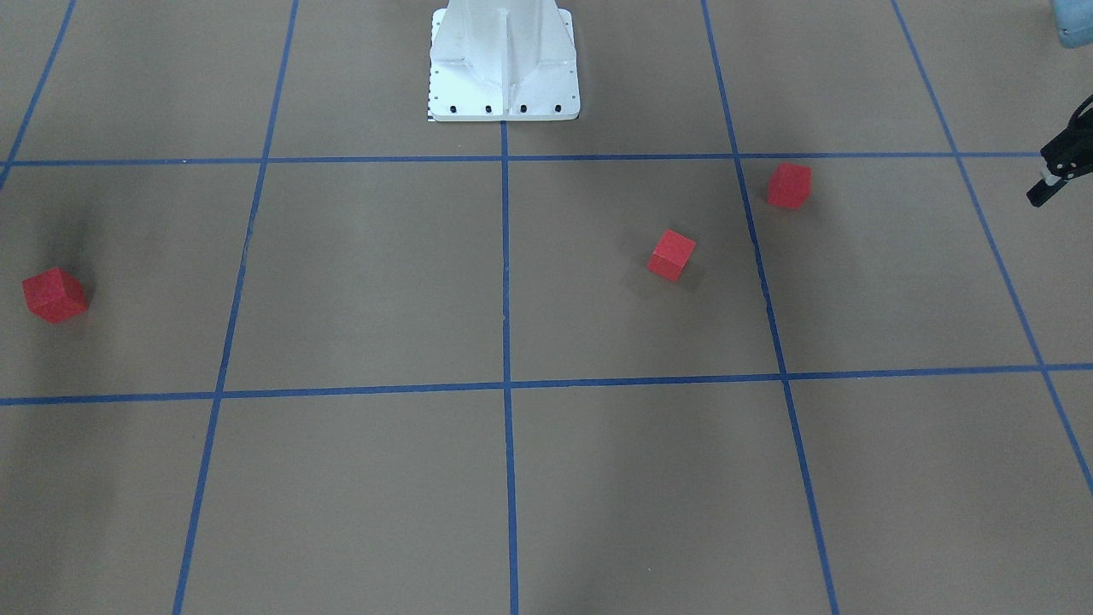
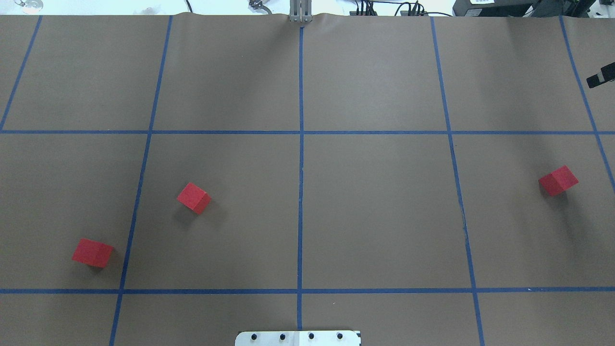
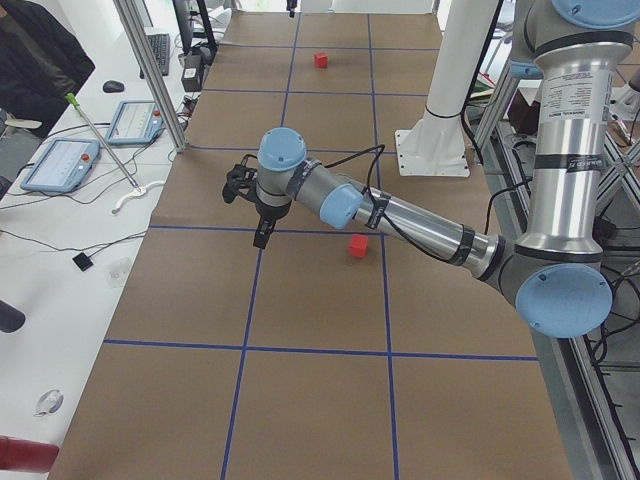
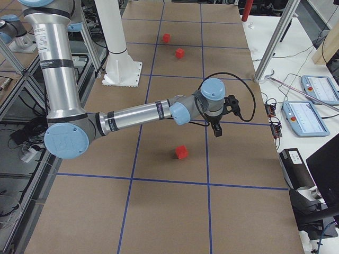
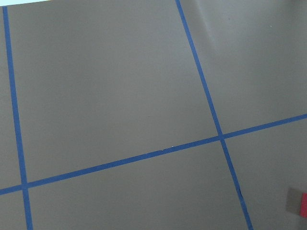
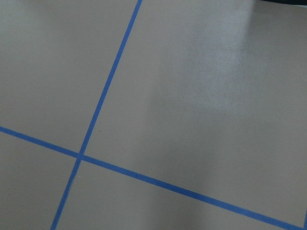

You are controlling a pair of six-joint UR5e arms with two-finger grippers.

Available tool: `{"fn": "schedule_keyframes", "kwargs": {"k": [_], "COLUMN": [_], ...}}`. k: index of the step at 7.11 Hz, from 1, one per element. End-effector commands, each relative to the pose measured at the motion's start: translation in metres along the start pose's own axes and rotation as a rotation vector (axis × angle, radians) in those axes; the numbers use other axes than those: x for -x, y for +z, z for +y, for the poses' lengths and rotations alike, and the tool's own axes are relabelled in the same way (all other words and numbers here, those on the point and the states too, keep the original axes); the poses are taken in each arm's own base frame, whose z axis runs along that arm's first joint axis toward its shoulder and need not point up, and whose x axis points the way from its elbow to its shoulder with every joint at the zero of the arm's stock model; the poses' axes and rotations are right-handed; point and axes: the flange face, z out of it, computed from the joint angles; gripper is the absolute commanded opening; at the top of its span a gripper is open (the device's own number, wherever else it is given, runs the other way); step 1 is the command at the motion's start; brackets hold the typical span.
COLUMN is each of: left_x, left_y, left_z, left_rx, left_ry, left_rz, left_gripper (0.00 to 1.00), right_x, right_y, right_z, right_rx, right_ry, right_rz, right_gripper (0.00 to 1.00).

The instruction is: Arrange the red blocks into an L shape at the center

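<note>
Since all three red blocks lie away from the middle blue tape line point(image 2: 301, 192), nothing of the L stands at the center yet, and every risk is still ahead. On the robot's left of that line sit two blocks, the nearer one point(image 2: 194, 197) a moderate way out and the second point(image 2: 92, 252) farther out, past the next tape line. The third point(image 2: 558, 180) lies well out on the robot's right of the line.

Both arms hang above the surface, each farther from the line than the blocks on its own side. The left arm's fingers point(image 3: 262, 238) and the right arm's fingers point(image 4: 217, 132) grip nothing, and each pair stands wide apart.

My main worry is the angle: each cube sits turned against the grid. Fingers that come down square to the tape would likely catch corners, spinning or skidding so small a block away.

Placement looks riskier still. Setting a later cube flush against one already down could nudge that one, leaving a gap or a crooked corner. If both arms head for the line together, they could also collide there.
</note>
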Motion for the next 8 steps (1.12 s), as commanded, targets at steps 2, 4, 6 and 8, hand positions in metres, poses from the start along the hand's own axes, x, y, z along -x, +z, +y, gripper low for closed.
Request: {"fn": "schedule_keyframes", "kwargs": {"k": [2,4,6,8], "left_x": [0.025,0.057,0.075,0.091], "left_y": [0.011,0.019,0.03,0.037], "left_z": [0.015,0.043,0.064,0.091], "left_rx": [0.03,0.047,0.095,0.13], "left_ry": [-0.056,-0.113,-0.163,-0.186], "left_rz": [-0.072,-0.202,-0.227,-0.231], "left_gripper": [1.0,1.0,1.0,1.0], "right_x": [-0.019,-0.034,-0.056,-0.055], "right_y": [0.003,0.012,0.026,0.026], "right_z": [0.004,0.019,0.045,0.048], "right_rx": [0.019,0.055,0.095,0.096], "right_ry": [0.051,0.094,0.189,0.188], "right_rz": [0.096,0.112,0.118,0.116], "right_gripper": [1.0,1.0,1.0,1.0]}}
